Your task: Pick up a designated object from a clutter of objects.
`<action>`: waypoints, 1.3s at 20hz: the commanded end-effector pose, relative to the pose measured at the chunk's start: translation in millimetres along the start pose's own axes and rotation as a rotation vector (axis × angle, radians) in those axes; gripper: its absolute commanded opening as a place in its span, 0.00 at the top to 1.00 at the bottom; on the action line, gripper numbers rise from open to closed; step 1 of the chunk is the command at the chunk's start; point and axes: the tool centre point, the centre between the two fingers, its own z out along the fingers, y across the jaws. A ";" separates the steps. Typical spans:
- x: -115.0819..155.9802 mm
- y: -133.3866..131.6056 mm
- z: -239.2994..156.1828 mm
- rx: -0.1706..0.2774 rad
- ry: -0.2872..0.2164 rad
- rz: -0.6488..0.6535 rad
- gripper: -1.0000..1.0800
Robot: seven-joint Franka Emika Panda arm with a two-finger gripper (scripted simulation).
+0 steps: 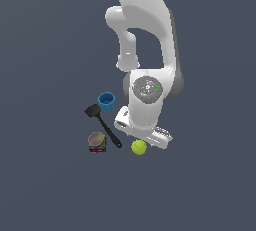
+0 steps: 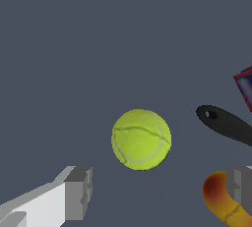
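tennis ball: light, round, apt to roll

the tennis ball (image 2: 141,139) lies loose on the floor (image 1: 210,190), well in from its edges, just beside the spatula (image 1: 102,124) handle's tip and near the can (image 1: 97,142). the gripper (image 2: 160,194) hangs above, released, fingers (image 2: 78,192) spread wide. judged light, springy and fuzzy. pinch across its widest middle, centred, or it may squirt out.

Light even and soft, no cast shadows, no glare. Floor (image 1: 45,185) flat grey-blue. Ball (image 2: 141,139) sharp; exterior view coarser, slightly soft.
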 end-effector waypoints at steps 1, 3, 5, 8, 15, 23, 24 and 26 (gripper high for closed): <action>2.3 -2.2 10.0 -0.003 0.005 0.022 0.04; 3.1 -3.2 15.3 -0.005 0.006 0.032 0.04; 3.6 -3.8 18.4 -0.006 0.007 0.038 0.04; 3.1 -3.7 18.5 -0.006 0.006 0.036 0.04; 2.9 -3.5 37.8 -0.006 0.006 0.038 0.04; 3.6 -3.2 69.0 -0.006 0.007 0.040 0.04; 3.9 -3.4 69.5 -0.006 0.007 0.040 0.04; 4.1 -3.5 69.6 -0.006 0.007 0.040 1.00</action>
